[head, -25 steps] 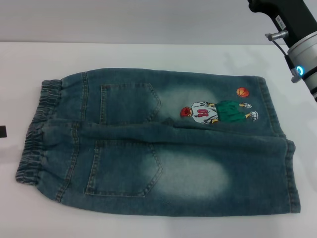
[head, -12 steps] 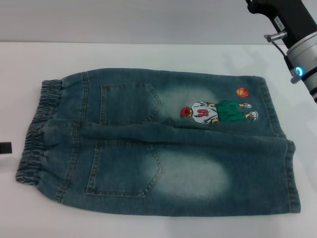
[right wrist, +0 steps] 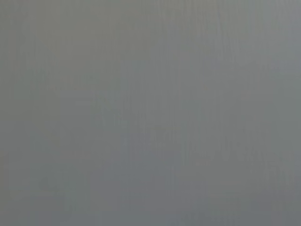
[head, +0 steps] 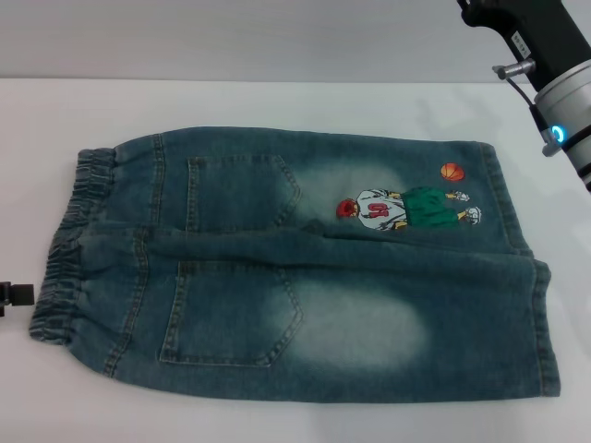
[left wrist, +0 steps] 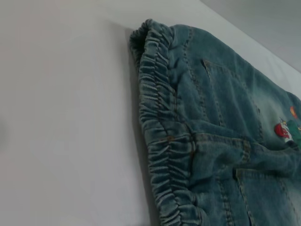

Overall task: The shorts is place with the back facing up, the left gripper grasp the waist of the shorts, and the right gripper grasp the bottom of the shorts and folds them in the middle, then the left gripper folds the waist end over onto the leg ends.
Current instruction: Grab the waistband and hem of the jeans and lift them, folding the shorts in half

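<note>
The blue denim shorts [head: 277, 268] lie flat on the white table [head: 277, 101], back pockets up. The waist of the shorts [head: 69, 240] is the gathered band at the left, seen close up in the left wrist view [left wrist: 164, 132]. The bottom of the shorts [head: 540, 305], with both leg ends, lies at the right near the cartoon embroidery [head: 406, 208]. Only a black tip of my left gripper [head: 13, 295] shows at the left edge, just beside the waistband's near corner and apart from it. My right gripper's silver-banded wrist [head: 565, 106] hangs above the far right corner, off the cloth.
The table's far edge runs along the top of the head view, with a grey wall behind it. Bare white tabletop surrounds the shorts on the left and far sides. The right wrist view shows only plain grey.
The left gripper's tip has slid along the left edge toward the near side, coming closer to the waistband's near corner. The right arm and the shorts have stayed put.
</note>
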You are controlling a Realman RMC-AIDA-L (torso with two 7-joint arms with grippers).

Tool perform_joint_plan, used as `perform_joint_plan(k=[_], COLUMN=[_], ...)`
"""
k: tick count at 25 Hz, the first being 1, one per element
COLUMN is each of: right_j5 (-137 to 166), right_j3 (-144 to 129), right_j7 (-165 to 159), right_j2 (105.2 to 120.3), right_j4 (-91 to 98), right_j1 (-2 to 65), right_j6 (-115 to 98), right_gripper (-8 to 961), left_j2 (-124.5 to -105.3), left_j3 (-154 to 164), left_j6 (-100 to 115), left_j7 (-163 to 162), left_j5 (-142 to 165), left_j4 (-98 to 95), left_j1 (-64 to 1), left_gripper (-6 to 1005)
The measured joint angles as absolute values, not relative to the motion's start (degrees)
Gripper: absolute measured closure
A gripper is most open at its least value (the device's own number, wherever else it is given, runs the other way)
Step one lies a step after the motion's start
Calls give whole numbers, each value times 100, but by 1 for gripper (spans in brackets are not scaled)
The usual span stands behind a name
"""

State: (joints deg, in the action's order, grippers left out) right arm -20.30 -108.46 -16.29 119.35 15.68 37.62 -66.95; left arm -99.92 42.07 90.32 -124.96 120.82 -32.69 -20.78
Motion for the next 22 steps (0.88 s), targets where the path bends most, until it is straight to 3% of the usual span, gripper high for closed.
perform_joint_plan(k=[22], right_j5=[-2030], right_j3=[-10846], right_j7=[-1626], right_j2=[11935], right_j4=[1555], right_j1=[3761], right_j6=[-6669], right_gripper=[333], left_j2=[-10093], left_j3=[4204], left_j6=[8830], left_j7=[-12639], left_j5=[12333], left_j4=[-3269], left_j1=[-2112], left_gripper=[153])
